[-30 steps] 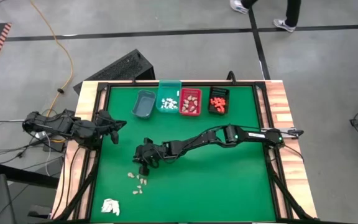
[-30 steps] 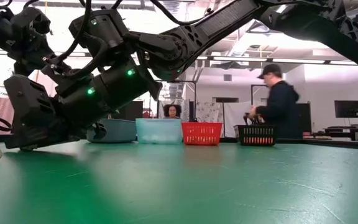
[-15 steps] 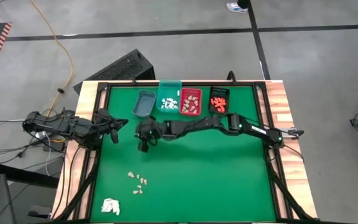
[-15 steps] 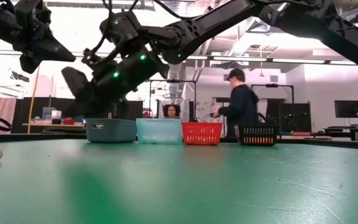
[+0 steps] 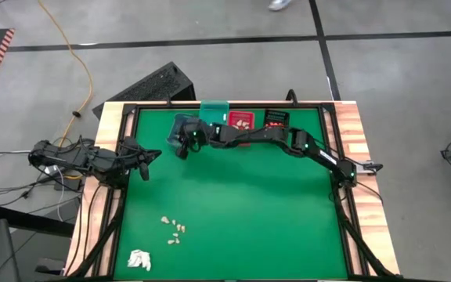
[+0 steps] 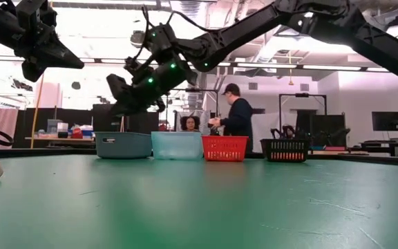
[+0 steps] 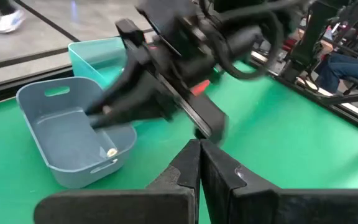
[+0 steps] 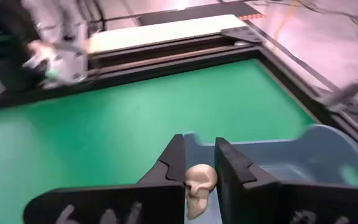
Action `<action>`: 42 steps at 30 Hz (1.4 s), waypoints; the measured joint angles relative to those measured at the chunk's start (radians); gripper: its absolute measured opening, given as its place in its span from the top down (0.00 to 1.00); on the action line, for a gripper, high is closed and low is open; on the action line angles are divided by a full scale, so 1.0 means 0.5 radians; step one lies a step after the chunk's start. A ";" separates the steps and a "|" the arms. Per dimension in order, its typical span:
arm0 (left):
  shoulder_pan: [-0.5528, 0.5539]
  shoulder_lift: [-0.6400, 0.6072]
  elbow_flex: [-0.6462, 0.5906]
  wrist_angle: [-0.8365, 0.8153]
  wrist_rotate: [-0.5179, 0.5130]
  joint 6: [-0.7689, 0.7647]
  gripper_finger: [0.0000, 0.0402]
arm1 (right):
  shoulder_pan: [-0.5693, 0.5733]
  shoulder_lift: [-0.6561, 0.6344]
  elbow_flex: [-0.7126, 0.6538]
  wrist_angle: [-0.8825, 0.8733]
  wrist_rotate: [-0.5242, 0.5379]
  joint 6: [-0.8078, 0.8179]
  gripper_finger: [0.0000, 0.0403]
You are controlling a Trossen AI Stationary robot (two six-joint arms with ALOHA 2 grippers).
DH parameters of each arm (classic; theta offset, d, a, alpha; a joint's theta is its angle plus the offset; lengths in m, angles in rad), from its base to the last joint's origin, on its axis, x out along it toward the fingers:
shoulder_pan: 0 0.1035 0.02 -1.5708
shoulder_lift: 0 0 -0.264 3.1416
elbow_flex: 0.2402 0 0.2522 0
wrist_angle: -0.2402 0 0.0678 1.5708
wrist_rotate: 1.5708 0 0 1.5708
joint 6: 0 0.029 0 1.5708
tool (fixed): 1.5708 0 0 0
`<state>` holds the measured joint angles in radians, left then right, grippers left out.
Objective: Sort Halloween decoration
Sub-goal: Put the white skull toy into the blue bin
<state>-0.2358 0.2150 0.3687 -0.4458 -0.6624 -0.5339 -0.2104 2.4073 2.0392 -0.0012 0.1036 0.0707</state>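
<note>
**Operator:** Report the state of each gripper.

**Technician:** The right gripper [image 8: 201, 180] is positioned above the grey bin [image 5: 181, 128] at the far left of the bin row. Its fingers are closed narrowly on one tan skull piece [image 8: 201, 180], clamped between the two pads. The left gripper [image 7: 199, 163] is fully closed and holds nothing; it waits at the table's left edge, above the green mat [image 5: 241, 211].

**Operator:** Count the bins.

**Technician:** Four, in one row along the far edge: grey, teal bin [image 6: 176, 145], red bin [image 6: 224, 148], black bin [image 6: 286, 149].

**Operator:** Contents and remaining pieces?

**Technician:** The grey bin shows one small pale piece [image 7: 111, 152] on its floor. The contents of the other three bins cannot be counted. A loose cluster of tan pieces [image 5: 174, 229], roughly seven, lies near the front left of the mat. One white papery wad [image 5: 138, 259] lies nearer the front left corner, apart from the cluster.
</note>
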 joint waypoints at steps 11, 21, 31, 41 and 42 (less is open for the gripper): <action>0.000 0.000 0.000 -0.013 -0.037 0.004 1.00 | -0.200 0.004 0.001 0.003 -0.062 0.172 0.76; 0.000 -0.001 0.000 -0.021 -0.052 0.005 1.00 | -0.174 0.003 0.002 0.024 -0.214 0.159 0.50; 0.000 -0.001 0.000 -0.024 -0.052 0.016 1.00 | -0.001 -0.021 0.005 -0.005 -1.178 0.268 0.52; 0.000 -0.001 0.000 -0.024 -0.052 0.017 1.00 | 0.453 -0.021 0.004 -0.329 -0.936 -0.052 0.56; 0.000 -0.001 0.000 -0.024 -0.052 0.016 1.00 | 0.501 -0.021 0.004 -0.328 -0.848 -0.120 0.56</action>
<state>-0.2356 0.2146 0.3688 -0.4576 -0.6884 -0.5258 0.0401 2.3966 2.0411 -0.1653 -0.3204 0.0109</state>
